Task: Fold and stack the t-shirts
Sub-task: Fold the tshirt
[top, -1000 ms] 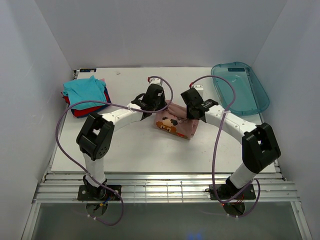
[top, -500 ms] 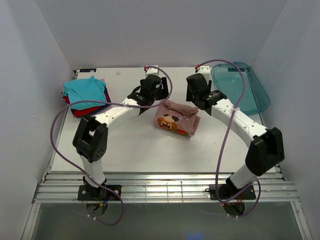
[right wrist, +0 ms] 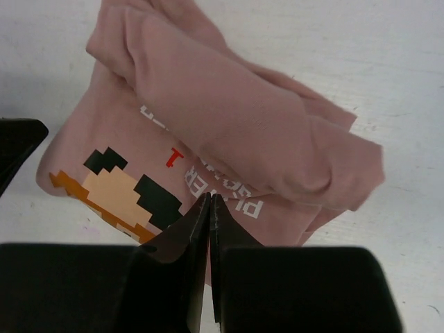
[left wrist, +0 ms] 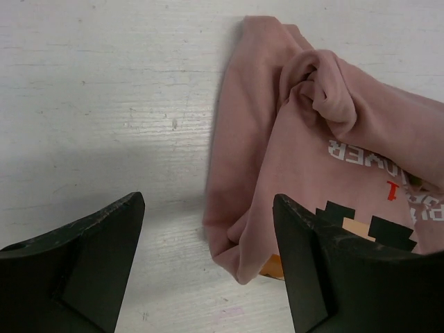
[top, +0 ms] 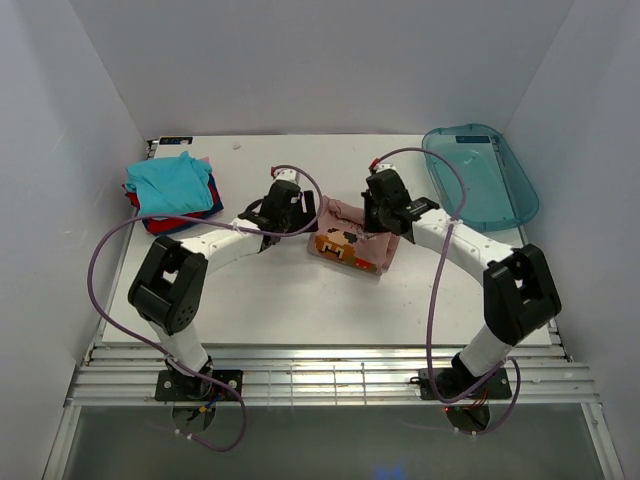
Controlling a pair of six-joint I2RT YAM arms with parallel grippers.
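Where overhead blurs the pink t-shirt (top: 345, 240), wrists reveal lettering (right wrist: 236, 201).

Free table (left wrist: 104, 104) left of pink shirt (left wrist: 291, 159)

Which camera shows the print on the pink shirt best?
Right wrist: the pink shirt print is close and partly in view. Left wrist crops it at the edge; top view shows it tiny.
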